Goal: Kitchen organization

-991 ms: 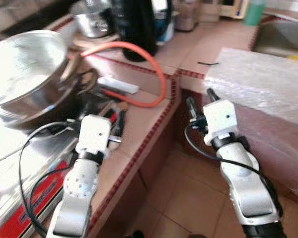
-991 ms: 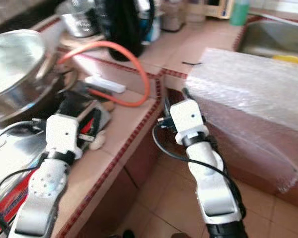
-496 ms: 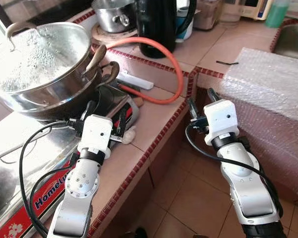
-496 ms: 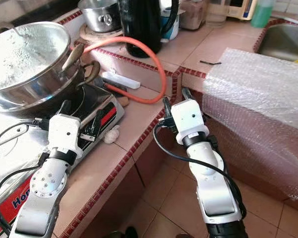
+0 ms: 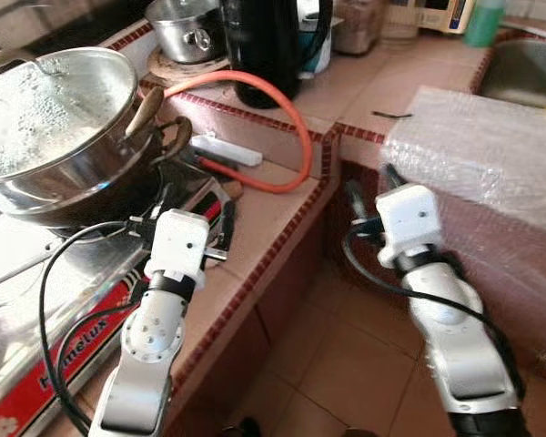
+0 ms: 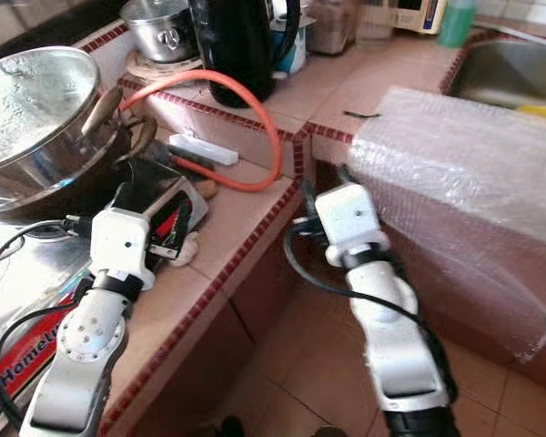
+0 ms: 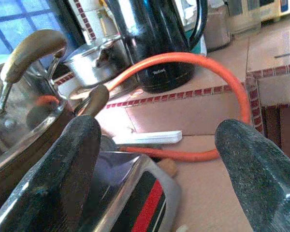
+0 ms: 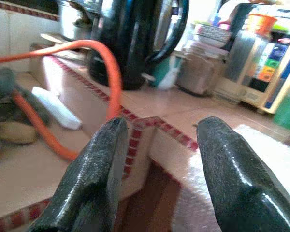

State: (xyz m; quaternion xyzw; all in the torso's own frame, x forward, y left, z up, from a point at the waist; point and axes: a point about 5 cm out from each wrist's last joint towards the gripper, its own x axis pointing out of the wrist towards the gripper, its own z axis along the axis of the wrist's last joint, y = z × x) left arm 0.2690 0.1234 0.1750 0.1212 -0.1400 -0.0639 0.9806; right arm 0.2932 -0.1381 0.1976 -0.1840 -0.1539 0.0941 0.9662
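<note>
"Tefal" on black kettle [image 7: 157, 34], "Homelux" on stove [image 5: 45, 355]

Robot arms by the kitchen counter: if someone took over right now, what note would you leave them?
Left gripper: open, holding nothing, above the counter beside the stove.
Right gripper: open, holding nothing, in front of the counter's corner, next to the bubble-wrapped block.
Things: big steel pot on the stove; orange hose looping across the counter; white stick-shaped thing lying inside the loop; black kettle behind.
Done: nothing visibly tidied.
Left: all of the organizing; likely start with the loose items near the left gripper.
</note>
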